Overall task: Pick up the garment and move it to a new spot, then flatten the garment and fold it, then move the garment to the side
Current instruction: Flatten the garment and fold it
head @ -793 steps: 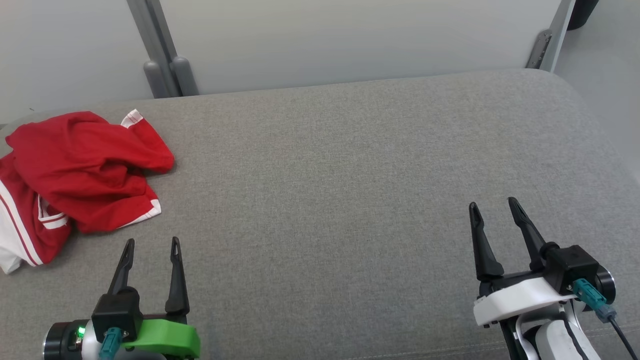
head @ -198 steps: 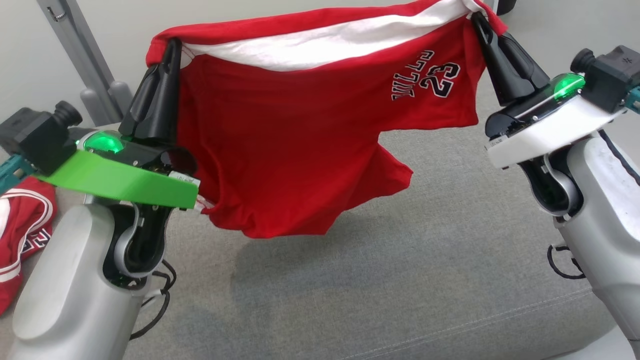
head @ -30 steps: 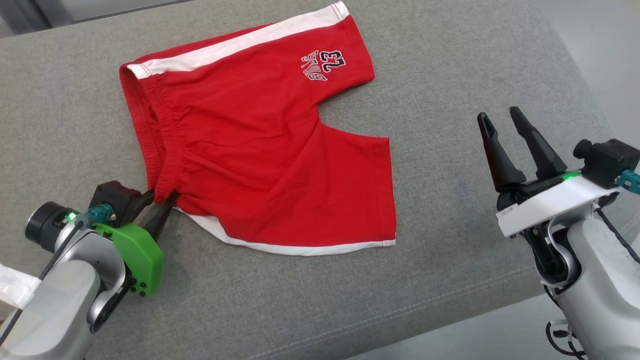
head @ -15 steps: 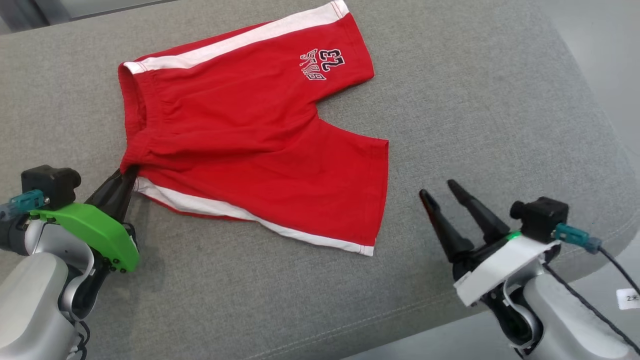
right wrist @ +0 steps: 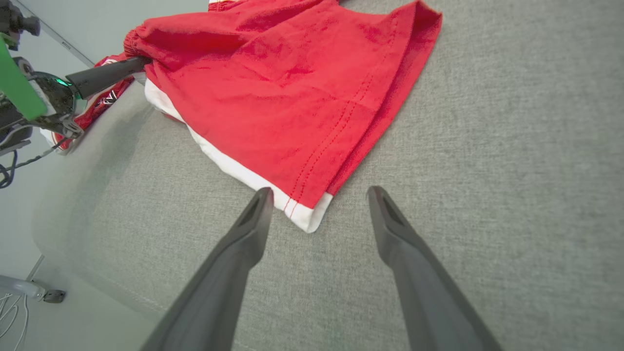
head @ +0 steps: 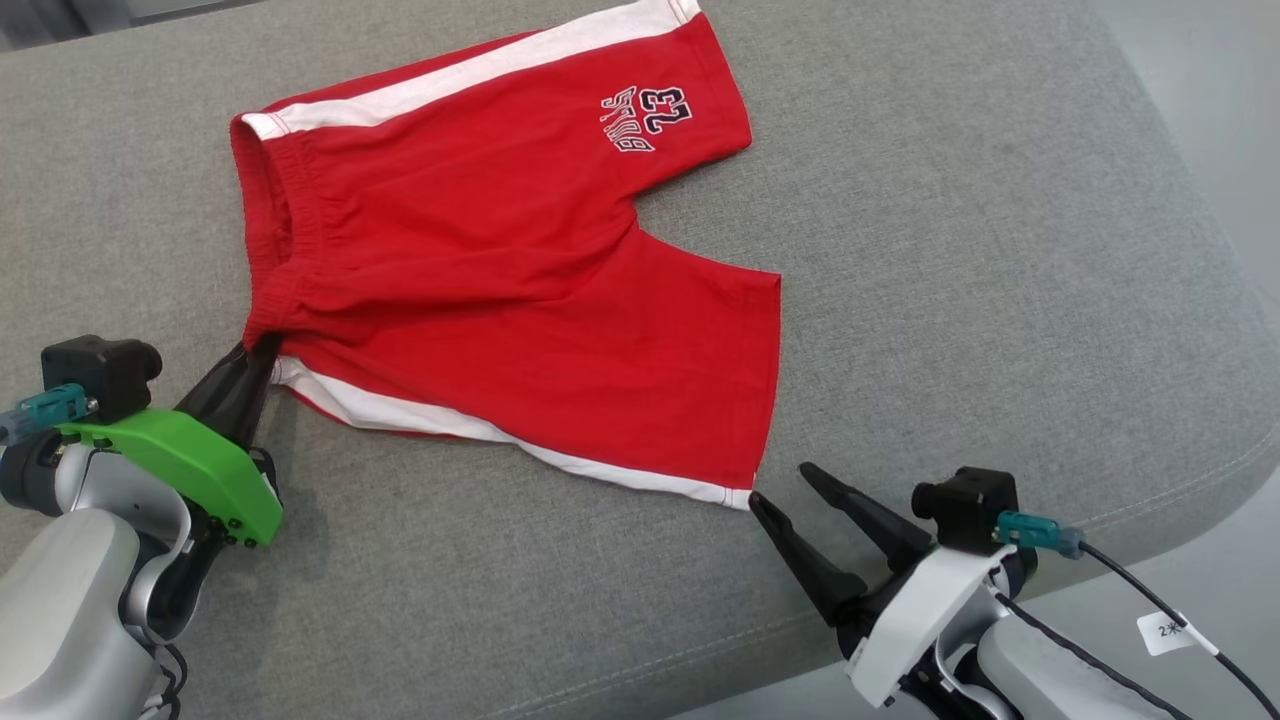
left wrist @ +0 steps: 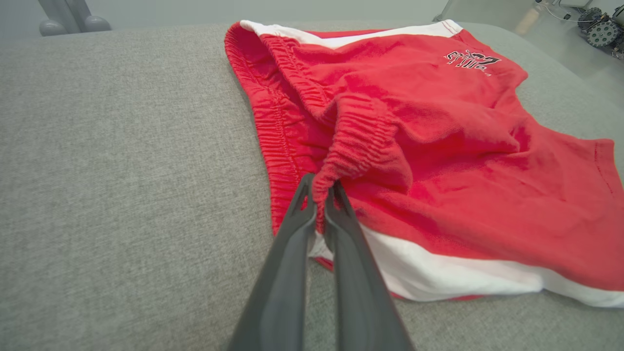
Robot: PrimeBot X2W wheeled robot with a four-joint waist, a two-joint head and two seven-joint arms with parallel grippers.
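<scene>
Left gripper (left wrist: pixel 319 183) is clamped on the shorts (head: pixel 500 290). Its fingers (left wrist: pixel 287 253) pinch a bunched bit of the elastic waistband (left wrist: pixel 351 146) at the near corner, and the cloth is raised slightly off the grey cushion (head: pixel 1000 250) right at the tips. Right gripper (right wrist: pixel 319 191) is spread wide and holding nothing, tips low over the cushion. The white-trimmed hem corner (right wrist: pixel 309 222) of the near leg sits just ahead of its tips, closer to the finger at the left of the right wrist view; contact unclear. Past both grippers the shorts lie spread out on the cushion, with the white side stripe (head: pixel 420 420) along the near edge and the "23" print (head: pixel 645 110) on the far leg farthest out.
</scene>
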